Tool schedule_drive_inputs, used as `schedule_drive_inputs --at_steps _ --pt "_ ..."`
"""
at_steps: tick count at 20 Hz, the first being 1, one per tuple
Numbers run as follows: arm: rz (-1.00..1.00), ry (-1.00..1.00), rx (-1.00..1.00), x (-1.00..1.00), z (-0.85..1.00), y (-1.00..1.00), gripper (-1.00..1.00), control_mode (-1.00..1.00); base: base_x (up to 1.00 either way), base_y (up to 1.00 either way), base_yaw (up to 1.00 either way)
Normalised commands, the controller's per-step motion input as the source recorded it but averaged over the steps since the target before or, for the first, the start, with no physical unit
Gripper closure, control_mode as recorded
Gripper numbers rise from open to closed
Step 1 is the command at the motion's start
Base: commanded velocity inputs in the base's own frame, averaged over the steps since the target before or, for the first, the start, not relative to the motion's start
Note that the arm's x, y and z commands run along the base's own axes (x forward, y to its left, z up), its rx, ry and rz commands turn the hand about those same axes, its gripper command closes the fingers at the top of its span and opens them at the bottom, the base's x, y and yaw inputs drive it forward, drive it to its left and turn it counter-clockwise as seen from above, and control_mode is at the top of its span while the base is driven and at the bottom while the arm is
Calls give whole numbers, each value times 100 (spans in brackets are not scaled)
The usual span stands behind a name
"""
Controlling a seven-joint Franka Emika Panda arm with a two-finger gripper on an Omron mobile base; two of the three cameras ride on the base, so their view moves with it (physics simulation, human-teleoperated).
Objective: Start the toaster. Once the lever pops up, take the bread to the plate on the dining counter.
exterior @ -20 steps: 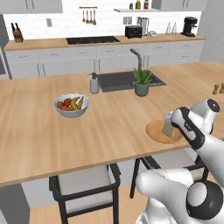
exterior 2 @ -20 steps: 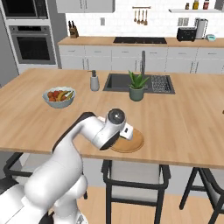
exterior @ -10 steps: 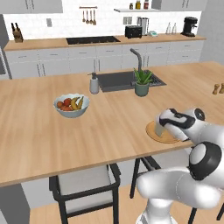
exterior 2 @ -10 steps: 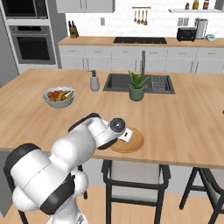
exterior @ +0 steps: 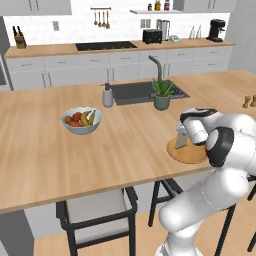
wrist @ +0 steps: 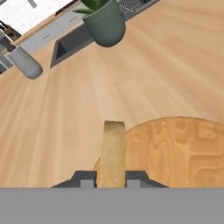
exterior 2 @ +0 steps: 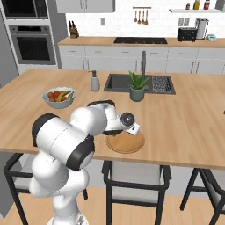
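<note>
My gripper (wrist: 110, 177) is shut on the bread (wrist: 113, 153), a thin golden-brown slice standing on edge between the two fingertips (wrist: 85, 177). The slice hangs over the rim of the plate (wrist: 183, 148), a round wood-coloured disc. I cannot tell whether the bread touches it. In the left base view the gripper (exterior: 182, 141) is at the left side of the plate (exterior: 192, 156), near the front edge of the dining counter (exterior: 100, 150). The right base view has the gripper (exterior 2: 133, 130) above the plate (exterior 2: 125, 144). The black toaster (exterior: 151, 36) sits far back on the wall counter.
A grey fruit bowl (exterior: 81, 121), a soap dispenser (exterior: 107, 95), the dark sink (exterior: 135, 91) with its tap (exterior: 156, 65) and a potted plant (exterior: 161, 94) stand on the dining counter. Two small shakers (exterior: 248, 101) are at the right. Stools stand below the front edge.
The arm has folded and carried the hand across the plate to its left side in the left base view. The bread stays gripped.
</note>
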Motion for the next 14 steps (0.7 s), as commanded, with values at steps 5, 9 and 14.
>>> schedule_drive_inputs --at_steps 5,9,14 --pt "0 3 2 -3 -63 0 -100 -100 0 0 0" --pt "0 3 0 -7 -48 0 -100 -100 0 0 0" --pt "-7 5 0 0 -3 -9 -100 -100 0 0 0"
